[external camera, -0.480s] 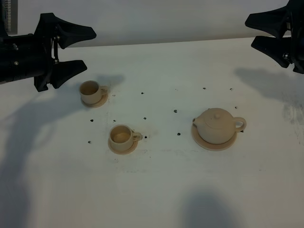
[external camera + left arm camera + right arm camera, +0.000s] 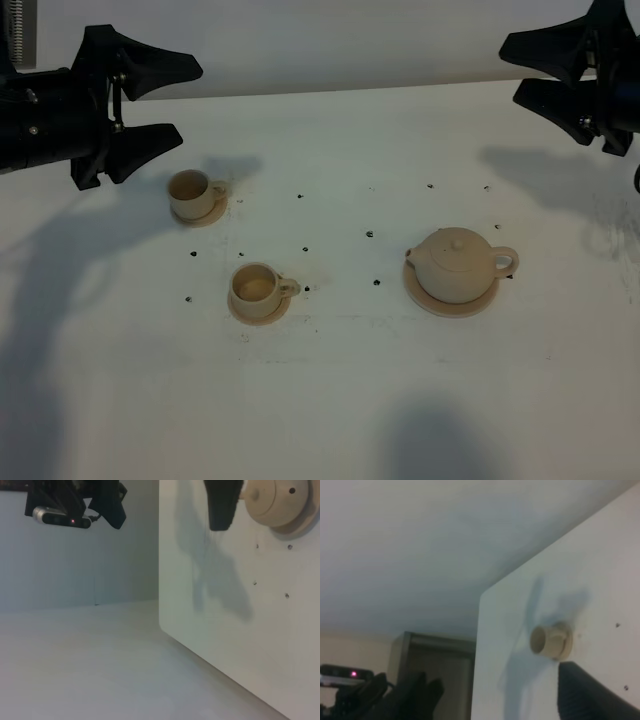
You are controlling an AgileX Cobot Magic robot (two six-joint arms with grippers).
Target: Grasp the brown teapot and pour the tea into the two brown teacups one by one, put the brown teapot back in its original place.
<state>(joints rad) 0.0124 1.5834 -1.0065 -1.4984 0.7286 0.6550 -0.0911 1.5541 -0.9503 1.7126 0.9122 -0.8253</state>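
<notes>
Two grippers, both spread wide, empty. Right gripper (image 2: 512,70): brown teapot (image 2: 455,265) below and ahead of its jaws, seated on wide saucer (image 2: 438,304), loop handle (image 2: 514,258) on that arm's side. Advised: drop to handle, close squarely across loop, lift level. Beyond: nearer teacup (image 2: 257,287), then farther teacup (image 2: 190,193) near left gripper (image 2: 188,102).

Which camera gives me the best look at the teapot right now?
The exterior high view: the teapot shows whole there, lid, spout and handle, sitting on its saucer. Neither wrist view shows it whole; the left wrist catches only part of it, the right wrist only a cup.
</notes>
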